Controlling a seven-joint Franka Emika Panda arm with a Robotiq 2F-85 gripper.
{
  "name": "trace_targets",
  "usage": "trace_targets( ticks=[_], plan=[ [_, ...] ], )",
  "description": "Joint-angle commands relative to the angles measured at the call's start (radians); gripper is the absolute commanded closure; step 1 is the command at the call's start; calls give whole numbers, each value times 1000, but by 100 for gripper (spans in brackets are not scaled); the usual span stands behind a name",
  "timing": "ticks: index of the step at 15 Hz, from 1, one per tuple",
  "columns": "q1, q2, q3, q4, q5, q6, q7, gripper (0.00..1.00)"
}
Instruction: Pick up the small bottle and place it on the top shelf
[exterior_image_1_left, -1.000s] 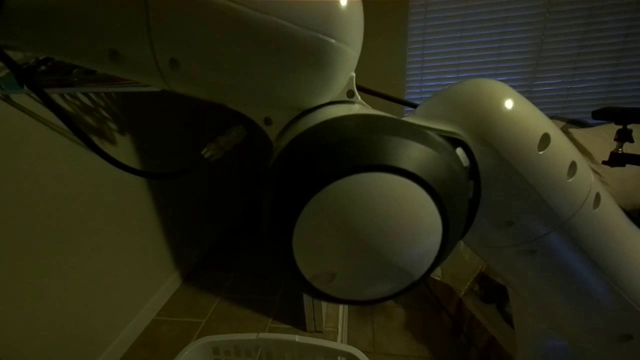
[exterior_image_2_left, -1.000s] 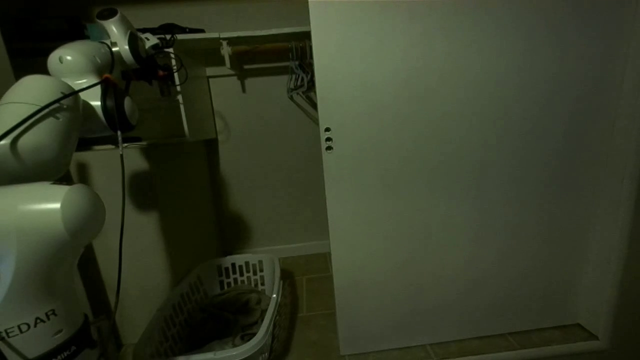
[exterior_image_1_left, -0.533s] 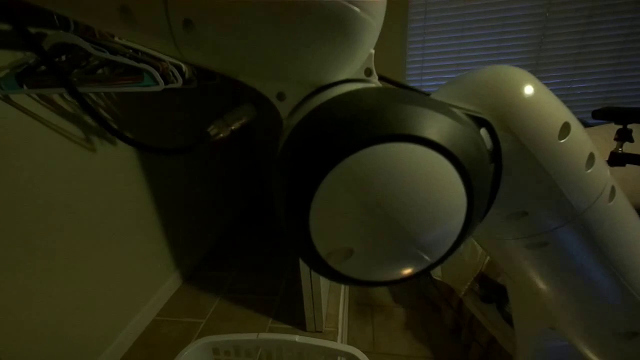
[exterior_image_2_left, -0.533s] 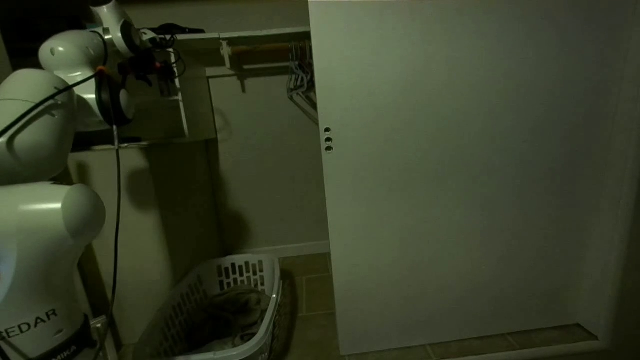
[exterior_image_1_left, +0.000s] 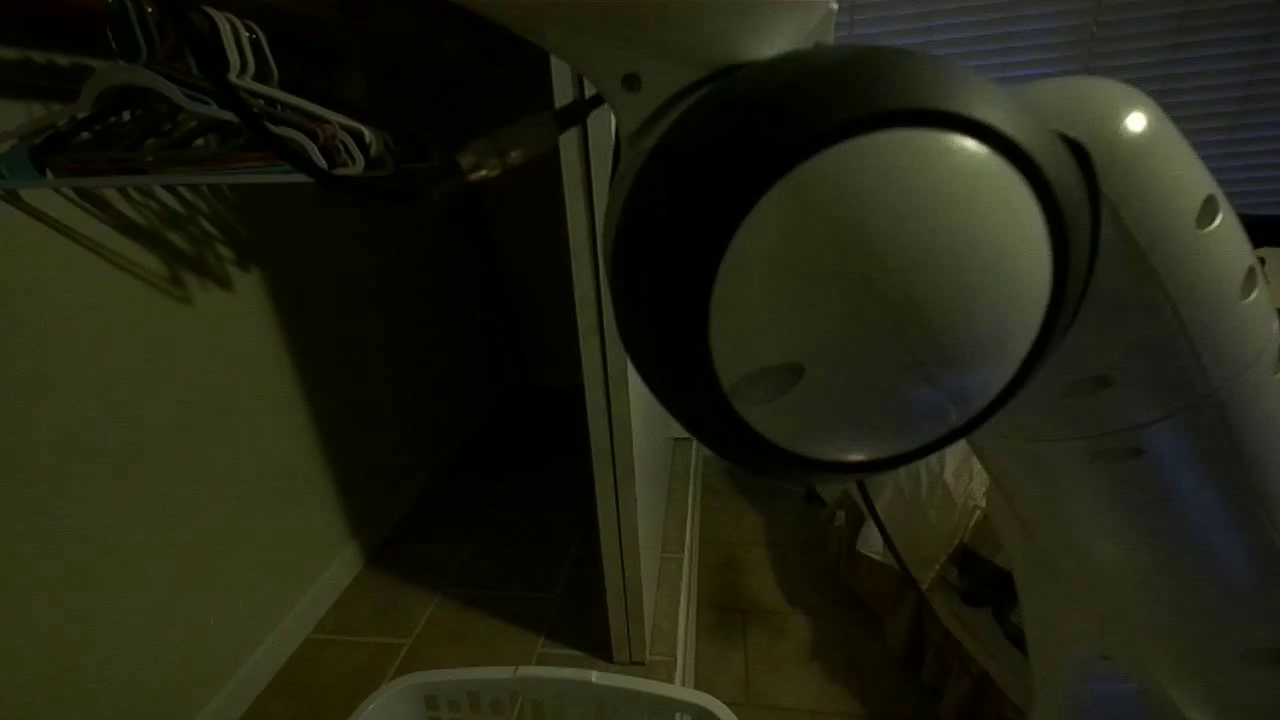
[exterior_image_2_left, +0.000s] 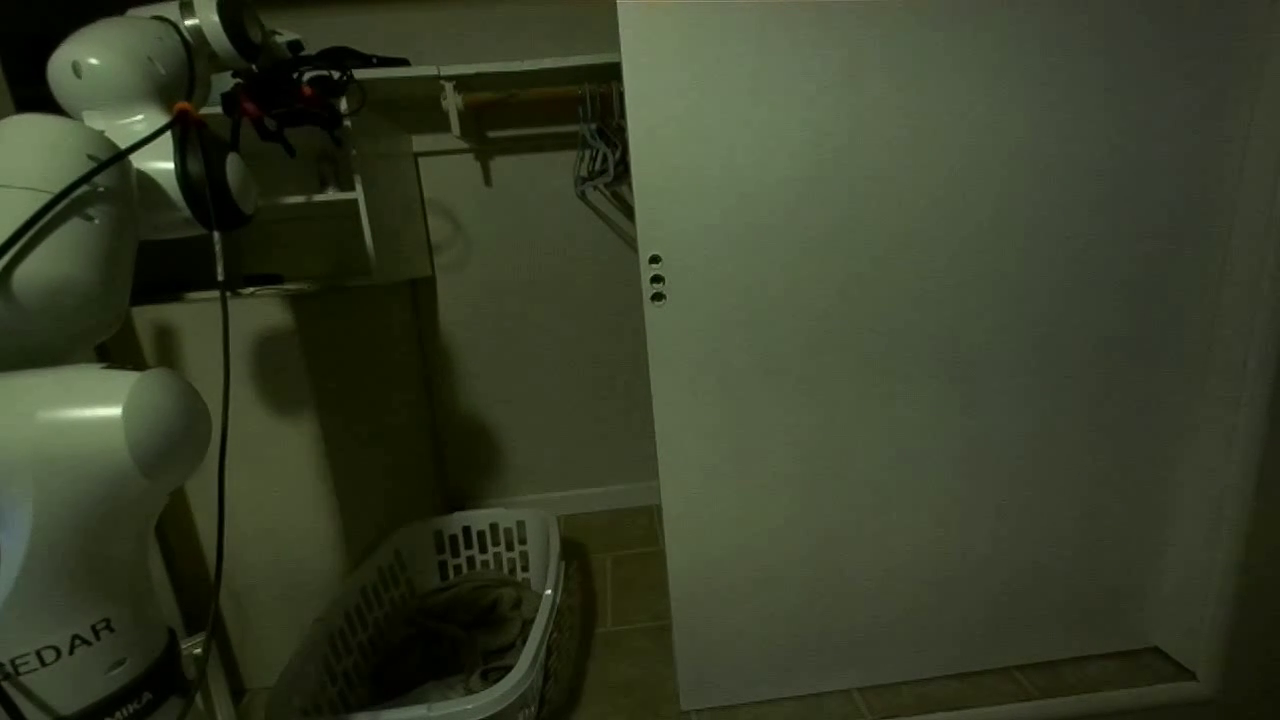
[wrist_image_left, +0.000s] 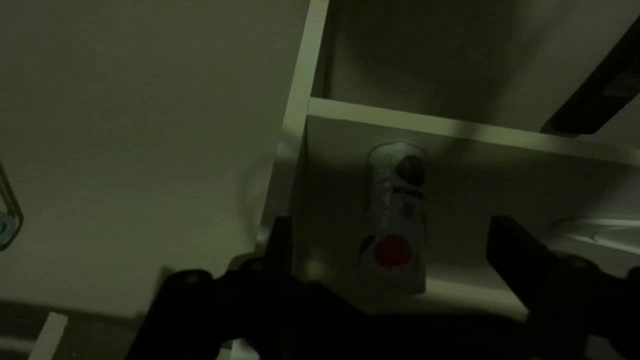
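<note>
The small bottle (wrist_image_left: 397, 210) is pale with dark print and a red disc. It stands in the upper compartment of a white shelf unit, on the middle board (wrist_image_left: 475, 131); the wrist view looks upside down. In an exterior view the bottle (exterior_image_2_left: 328, 175) is a small dim shape on that board (exterior_image_2_left: 305, 198). My gripper (wrist_image_left: 390, 232) is open, with a finger to each side of the bottle in the picture and a gap on both sides. In an exterior view the gripper (exterior_image_2_left: 295, 130) is above the bottle and apart from it. The arm hides the bottle in an exterior view.
A black remote-like object (wrist_image_left: 595, 90) lies in the lower compartment. A pale oval item (wrist_image_left: 610, 232) is near the bottle. A top board (exterior_image_2_left: 530, 66), hangers (exterior_image_2_left: 600, 165), a sliding door (exterior_image_2_left: 950, 350) and a laundry basket (exterior_image_2_left: 555, 560) stand around.
The arm has moved up and back to the left in an exterior view. The gripper has risen and its fingers show above the bottle, which is left standing on the board.
</note>
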Motion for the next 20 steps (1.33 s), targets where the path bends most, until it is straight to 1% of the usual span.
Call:
trace_targets(
  ticks=[1, 3, 5, 11, 15, 16, 20],
  plan=[
    [-15, -40, 46, -8, 43, -37, -72, 0],
    [-21, -57, 72, -10, 64, -50, -105, 0],
    [-25, -81, 88, -18, 81, -94, -110, 0],
    [-34, -137, 111, -27, 109, -296, -85, 0],
    [-47, -145, 115, -21, 113, -414, -85, 0],
    [-30, -126, 105, -3, 84, -370, -82, 0],
    [-31, -125, 104, -3, 84, -376, -82, 0]
  ],
)
